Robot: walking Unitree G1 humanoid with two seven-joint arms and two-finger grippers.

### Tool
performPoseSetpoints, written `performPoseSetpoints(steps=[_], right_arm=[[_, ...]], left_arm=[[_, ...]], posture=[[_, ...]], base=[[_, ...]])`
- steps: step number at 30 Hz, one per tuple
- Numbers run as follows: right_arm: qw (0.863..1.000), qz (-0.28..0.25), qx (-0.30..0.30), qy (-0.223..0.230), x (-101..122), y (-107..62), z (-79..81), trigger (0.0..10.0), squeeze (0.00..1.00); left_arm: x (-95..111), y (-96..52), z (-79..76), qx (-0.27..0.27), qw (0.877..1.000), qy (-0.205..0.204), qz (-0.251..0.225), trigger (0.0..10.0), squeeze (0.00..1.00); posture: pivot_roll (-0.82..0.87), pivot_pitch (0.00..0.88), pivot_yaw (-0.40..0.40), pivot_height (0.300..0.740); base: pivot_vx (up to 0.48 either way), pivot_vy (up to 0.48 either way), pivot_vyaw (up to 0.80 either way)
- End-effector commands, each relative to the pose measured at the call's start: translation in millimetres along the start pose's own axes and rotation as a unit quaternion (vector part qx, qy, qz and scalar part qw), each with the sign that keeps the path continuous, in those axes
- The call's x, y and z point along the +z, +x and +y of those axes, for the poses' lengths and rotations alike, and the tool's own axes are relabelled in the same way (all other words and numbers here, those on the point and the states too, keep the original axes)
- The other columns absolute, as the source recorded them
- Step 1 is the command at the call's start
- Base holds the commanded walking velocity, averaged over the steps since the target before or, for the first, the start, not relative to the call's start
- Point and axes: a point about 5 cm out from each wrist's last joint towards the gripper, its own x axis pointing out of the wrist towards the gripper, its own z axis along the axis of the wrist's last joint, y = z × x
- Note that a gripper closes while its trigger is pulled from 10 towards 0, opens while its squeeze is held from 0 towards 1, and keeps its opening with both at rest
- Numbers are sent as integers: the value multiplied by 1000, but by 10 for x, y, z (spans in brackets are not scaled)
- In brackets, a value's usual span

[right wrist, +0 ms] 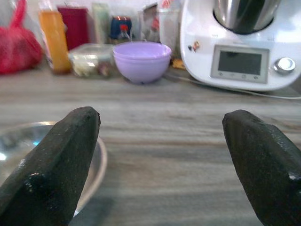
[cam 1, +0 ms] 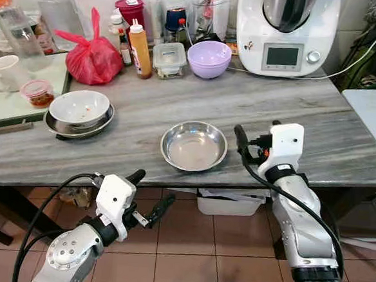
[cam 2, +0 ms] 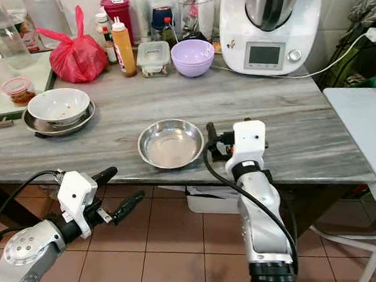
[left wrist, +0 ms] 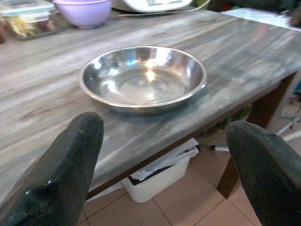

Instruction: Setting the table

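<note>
We see a shallow steel dish lying empty near the front edge of a grey wood-grain table, and just beside its rim, on the side toward the robot's right, the right gripper rests low over the tabletop with its two black fingers spread wide and holding nothing. The left gripper hangs in front of the table edge, above the tiled floor, fingers also apart and empty, pointing toward the dish. Well beyond the right gripper, at the back of the table, stand stacked purple bowls and a white kitchen machine.
</note>
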Motion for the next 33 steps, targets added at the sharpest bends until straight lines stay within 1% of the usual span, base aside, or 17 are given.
performPoseSetpoints(steps=[1,2,3,4,6,7,8,10,11,12,14,15,18,24,27,32,33], right_arm=[[1000,-6,9,9,46,-49,19,10000,1000],[1000,-3,9,7,40,-67,12,10000,1000],[1000,-3,9,7,40,-67,12,10000,1000],[1000,2,7,7,26,-83,1,10000,1000],[1000,15,3,12,-15,-136,-25,10000,1000],[1000,16,3,12,-18,-148,-29,10000,1000],[1000,16,3,11,-22,-174,-38,10000,0],[1000,16,3,11,-24,-202,-47,10000,0],[1000,19,4,11,-36,-232,-51,10000,0],[1000,28,8,12,-69,-291,-49,10000,0],[999,33,13,10,-98,-335,-39,10000,0],[999,39,16,-5,-113,-373,-33,10000,0],[999,37,29,-13,-105,-402,-4,10000,0],[998,35,17,-54,-108,-407,11,10000,0],[999,35,30,-29,-107,-391,54,10000,0],[999,37,28,-26,-126,-393,68,10000,0],[998,36,27,-34,-129,-393,68,10000,0]], left_arm=[[-30,-61,143,63,998,-9,4,10000,0],[-39,-76,190,88,996,-14,4,10000,0],[-39,-76,190,88,996,-14,4,10000,0],[-55,-96,243,119,993,-18,6,10000,0],[-99,-180,397,215,976,-30,4,10000,0],[-99,-195,419,229,973,-30,2,10000,0],[-97,-226,438,243,970,-25,-2,10000,0],[-94,-255,450,253,967,-18,-4,10000,0],[-96,-276,455,264,964,-21,-6,10000,0],[-107,-309,465,286,958,-25,-5,10000,0],[-122,-328,464,296,955,-22,-2,10000,0],[-137,-340,458,306,952,-14,1,10000,0],[-148,-345,454,317,948,-16,4,10000,0],[-154,-319,447,325,946,-16,3,10000,0],[-137,-275,441,327,945,-14,4,10000,0],[-138,-265,442,332,943,-8,10,10000,0],[-143,-268,445,334,942,-7,13,10000,0]], posture=[[-90,52,112,740],[-88,53,111,740],[-88,53,111,740],[-88,53,111,740],[-79,55,106,740],[-79,55,106,740],[-77,54,103,740],[-77,54,103,740],[-76,51,98,740],[-74,50,92,740],[-74,49,90,740],[-74,47,88,740],[-76,47,87,740],[-77,49,89,740],[-79,50,90,740],[-77,52,90,740],[-77,55,89,740]], base=[[0,0,0],[0,0,0],[0,0,0],[0,0,0],[0,0,0],[0,0,0],[0,0,0],[0,0,0],[0,0,0],[0,0,0],[0,0,0],[0,0,0],[0,0,0],[0,0,0],[0,0,0],[0,0,0],[0,0,0]])
